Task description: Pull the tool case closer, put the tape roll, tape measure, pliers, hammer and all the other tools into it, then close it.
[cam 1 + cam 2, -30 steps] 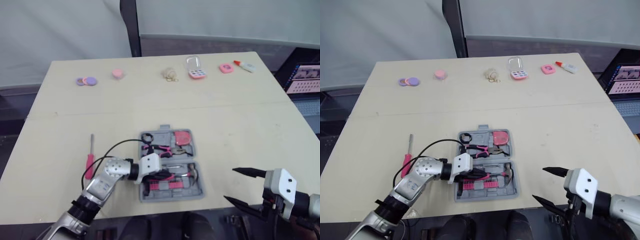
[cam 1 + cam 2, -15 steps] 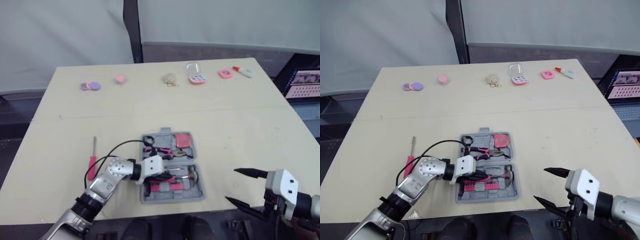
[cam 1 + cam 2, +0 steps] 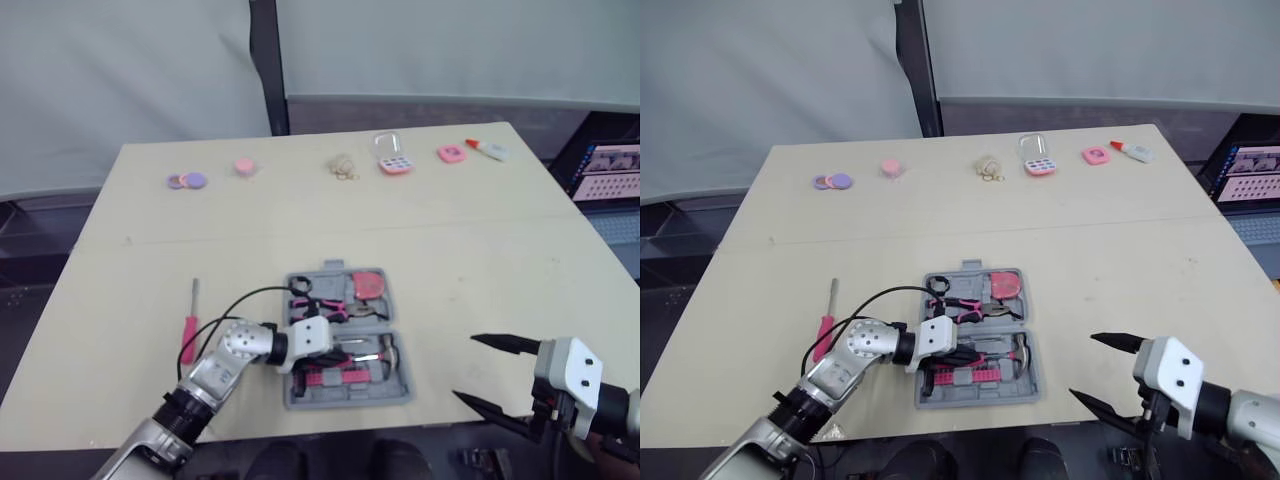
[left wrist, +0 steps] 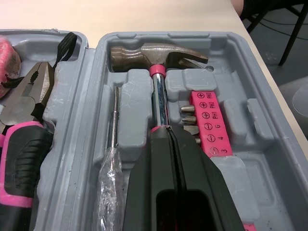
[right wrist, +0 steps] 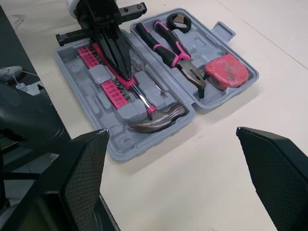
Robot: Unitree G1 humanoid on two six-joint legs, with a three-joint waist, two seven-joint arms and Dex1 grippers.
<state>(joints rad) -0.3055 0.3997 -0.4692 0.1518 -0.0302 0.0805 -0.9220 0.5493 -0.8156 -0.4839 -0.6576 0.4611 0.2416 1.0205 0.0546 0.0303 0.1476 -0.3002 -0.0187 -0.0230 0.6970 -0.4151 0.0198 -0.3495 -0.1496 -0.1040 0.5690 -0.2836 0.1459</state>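
The left gripper (image 4: 168, 131) lies low in the near half of the case (image 4: 240, 43). Its two black fingers are pressed together along the hammer (image 4: 156, 57) handle; they are fully shut and do not hold it. The hammer rests in its moulded slot, with the head at the end away from the gripper.

Just beside the hammer in that half are a thin driver (image 4: 114, 120) in clear wrap on one side and a pink bit rack (image 4: 208, 122) on the other. The far half holds the pliers (image 5: 171, 53), the pink tape measure (image 5: 226, 70) and the black tape roll (image 5: 177, 21), each in its own recess. The case is open and flat, both halves face up, near the front edge of the table (image 3: 480, 250).

The left forearm comes in from the near left, almost level with the table, with the wrist pointing right into the case. A red screwdriver (image 3: 190, 325) lies on the table to the left of the case, apart from it.

The right gripper (image 3: 464, 367) hangs at the table's near edge, well to the right of the case. Its fingers are spread wide and hold nothing.
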